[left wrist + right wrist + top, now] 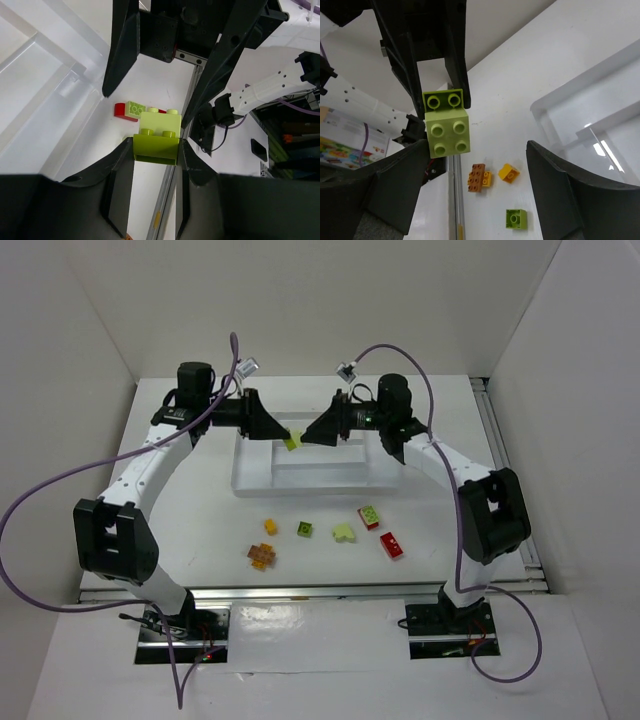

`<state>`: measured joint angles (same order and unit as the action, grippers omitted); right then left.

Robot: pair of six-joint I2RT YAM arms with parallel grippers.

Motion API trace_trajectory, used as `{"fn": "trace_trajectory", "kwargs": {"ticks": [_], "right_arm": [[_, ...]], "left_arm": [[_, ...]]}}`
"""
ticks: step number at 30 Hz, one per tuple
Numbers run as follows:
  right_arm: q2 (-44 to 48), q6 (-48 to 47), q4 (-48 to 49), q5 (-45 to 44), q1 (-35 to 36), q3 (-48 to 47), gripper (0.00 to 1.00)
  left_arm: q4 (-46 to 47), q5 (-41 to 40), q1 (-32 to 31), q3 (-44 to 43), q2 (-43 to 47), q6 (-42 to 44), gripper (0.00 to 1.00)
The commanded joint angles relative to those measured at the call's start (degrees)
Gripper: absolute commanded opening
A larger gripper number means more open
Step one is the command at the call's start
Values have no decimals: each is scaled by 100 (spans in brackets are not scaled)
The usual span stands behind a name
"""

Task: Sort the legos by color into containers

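My left gripper (282, 432) is shut on a lime-green brick (156, 146) and holds it above the white tray (312, 486). A pale green four-stud brick (447, 132) is stuck onto it. In the left wrist view the gripper (156, 152) pinches the brick at its fingertips. My right gripper (309, 436) faces it, open, its jaws wide apart on either side of the brick pair in the right wrist view (477, 172), not touching. Loose bricks lie on the table in front of the tray.
On the table lie an orange brick (270, 526), a brown and orange cluster (262, 556), a green brick (303, 530), a pale green brick (344, 533), a red brick with a pale green top (369, 517) and a red brick (392, 545).
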<state>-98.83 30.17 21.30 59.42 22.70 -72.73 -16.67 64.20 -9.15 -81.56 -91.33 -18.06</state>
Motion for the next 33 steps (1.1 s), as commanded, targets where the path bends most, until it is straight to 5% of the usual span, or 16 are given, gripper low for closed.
{"fn": "trace_trajectory", "kwargs": {"ticks": [1,8,16,26,33], "right_arm": [[-23,-11,251,359,174,-259,84],[-137,331,744,677,288,-207,79],[-251,1139,1816,781,288,4,44],[-198,1140,1825,729,288,4,57],[-198,1272,2035,729,236,110,32]], "left_arm": [[252,250,-26,-238,89,93,0],[252,250,-26,-238,89,154,0],[199,250,-26,-238,89,215,0],[93,198,-26,-238,89,268,0],[93,198,-26,-238,89,321,0]]}}
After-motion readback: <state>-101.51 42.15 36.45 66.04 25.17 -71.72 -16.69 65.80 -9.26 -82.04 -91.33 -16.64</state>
